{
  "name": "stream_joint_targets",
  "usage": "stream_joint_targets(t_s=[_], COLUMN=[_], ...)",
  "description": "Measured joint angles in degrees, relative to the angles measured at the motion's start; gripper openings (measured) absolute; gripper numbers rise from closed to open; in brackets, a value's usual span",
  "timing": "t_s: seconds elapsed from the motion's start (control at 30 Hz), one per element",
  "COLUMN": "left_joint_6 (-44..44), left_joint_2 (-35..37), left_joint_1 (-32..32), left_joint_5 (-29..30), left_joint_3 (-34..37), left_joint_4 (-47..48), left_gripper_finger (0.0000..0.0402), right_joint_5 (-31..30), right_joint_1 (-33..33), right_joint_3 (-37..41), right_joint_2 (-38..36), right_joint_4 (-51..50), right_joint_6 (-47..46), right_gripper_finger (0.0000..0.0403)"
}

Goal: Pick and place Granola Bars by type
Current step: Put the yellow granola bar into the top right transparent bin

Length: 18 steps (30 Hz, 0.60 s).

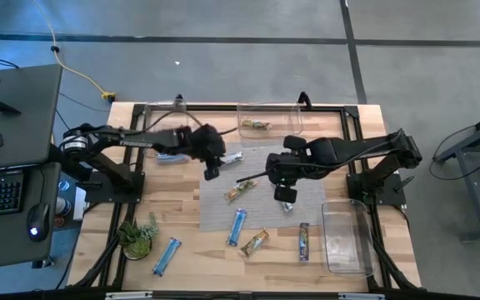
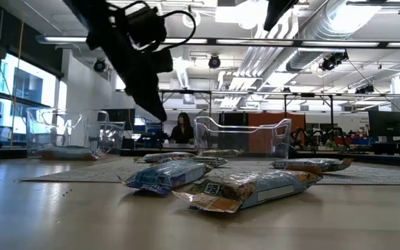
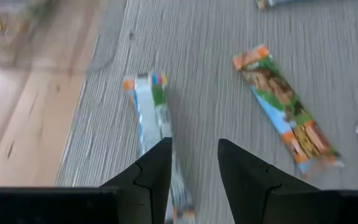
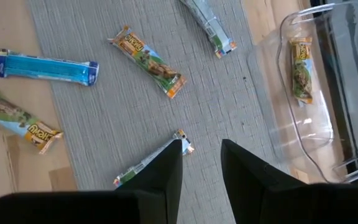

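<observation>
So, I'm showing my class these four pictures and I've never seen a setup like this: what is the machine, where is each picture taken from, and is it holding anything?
It is a robot with two dark arms at a wooden table, each ending in a two-finger gripper.

One picture looks straight down on everything, one looks level across the tabletop, and two come from cameras on the wrists.

Wrapped granola bars lie scattered on a grey mat and the wood, among them a blue bar and a tan-orange bar. One bar already lies in a clear bin at the far edge; another clear bin stands on the right. A small green plant stands near the front left.

The left gripper hangs open over a white bar; the right gripper hangs open over another bar. Neither holds anything.
</observation>
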State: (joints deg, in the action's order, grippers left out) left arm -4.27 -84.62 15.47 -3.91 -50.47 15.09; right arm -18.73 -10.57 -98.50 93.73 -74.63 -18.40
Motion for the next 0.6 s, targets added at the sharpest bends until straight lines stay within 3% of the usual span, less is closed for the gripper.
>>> stream_joint_targets(t_s=[0.2,0.4,0.6], left_joint_6=[5.0,6.1,6.1], left_joint_2=[0.0,-0.2,-2.4], left_joint_1=[-0.9,-0.9,-0.9], left_joint_5=[3.0,6.1,5.4], left_joint_3=[8.4,11.3,11.3], left_joint_4=[-14.2,-15.0,-16.9], left_gripper_finger=[0.0127,0.0132,0.0185], right_joint_5=[0.0,0.0,0.0], right_joint_1=[0.0,0.0,0.0], right_joint_3=[0.0,0.0,0.0], right_joint_2=[0.0,0.0,0.0], right_joint_4=[0.0,0.0,0.1], right_joint_6=[1.9,3.8,4.5], right_gripper_finger=[0.0094,0.0094,0.0094])
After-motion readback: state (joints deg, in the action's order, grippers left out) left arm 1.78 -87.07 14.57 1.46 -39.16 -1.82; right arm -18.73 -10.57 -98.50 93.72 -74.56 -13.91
